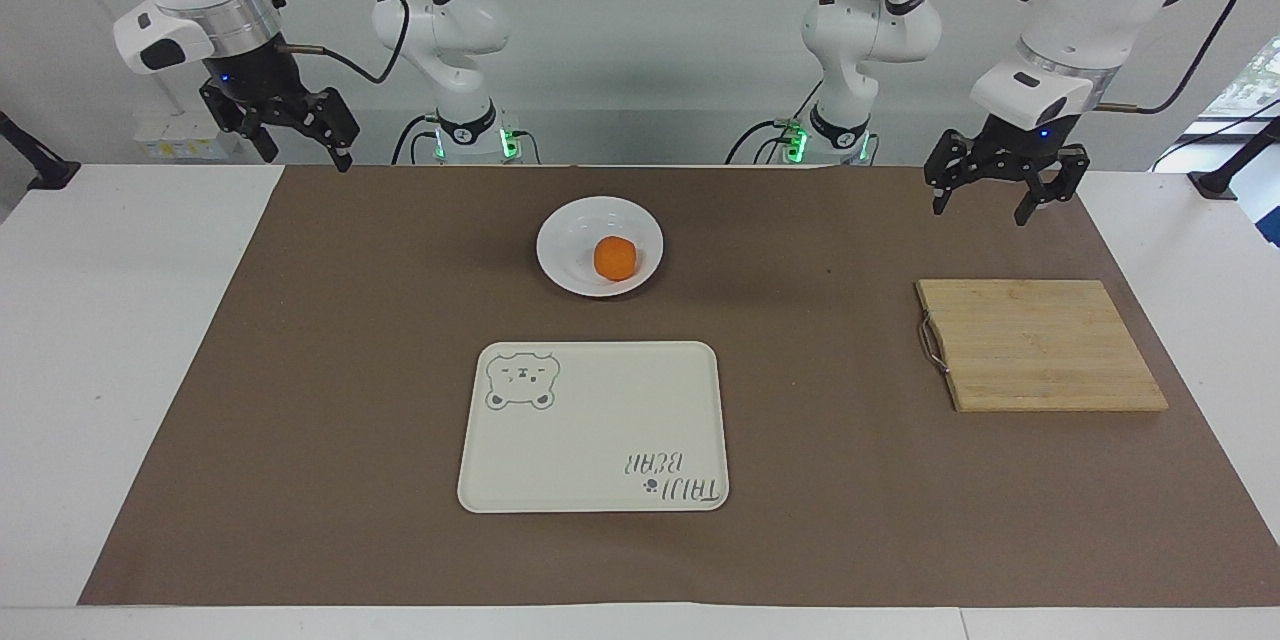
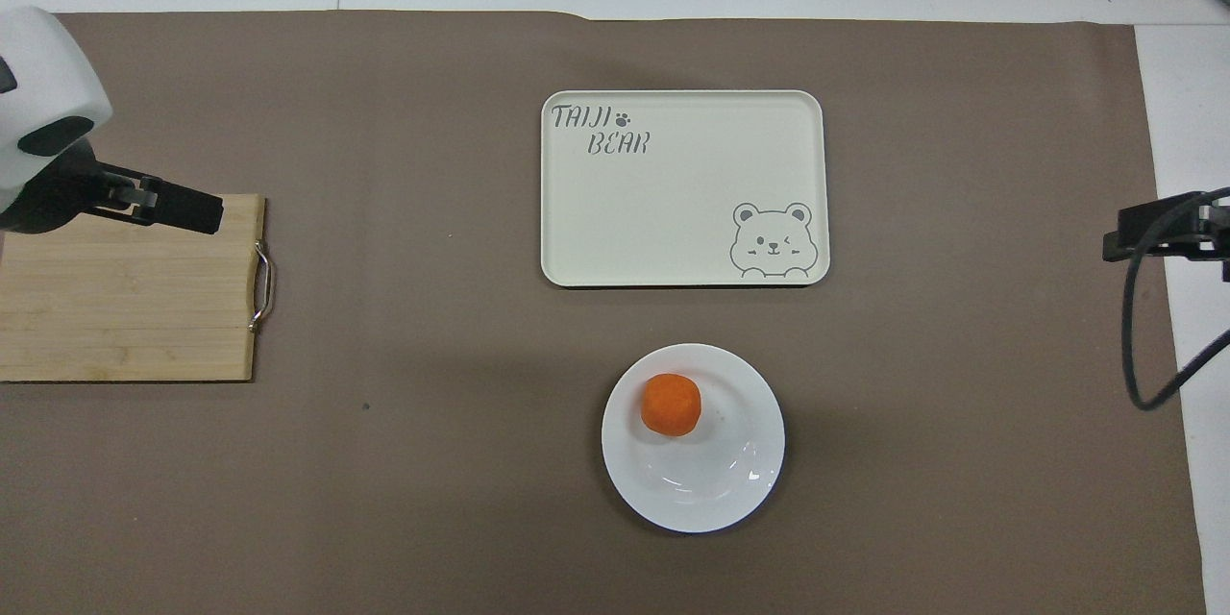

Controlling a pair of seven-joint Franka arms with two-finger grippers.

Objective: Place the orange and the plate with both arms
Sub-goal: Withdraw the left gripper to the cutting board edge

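Observation:
The orange [image 1: 615, 258] [image 2: 671, 404] lies in the white plate [image 1: 560, 238] [image 2: 759, 485], which stands on the brown mat nearer to the robots than the bear tray. My left gripper [image 1: 982, 210] [image 2: 183, 209] hangs high over the left arm's end of the mat, by the cutting board, open and empty. Raised at the right arm's end of the table, my right gripper [image 1: 305, 158] [image 2: 1129, 242] waits open with nothing in it. Both grippers are well apart from the plate.
A cream bear tray [image 1: 600, 440] [image 2: 673, 211] lies bare mid-mat, farther from the robots than the plate. A wooden cutting board [image 1: 1040, 345] [image 2: 125, 307] with a metal handle sits at the left arm's end. The brown mat [image 1: 330, 370] covers most of the table.

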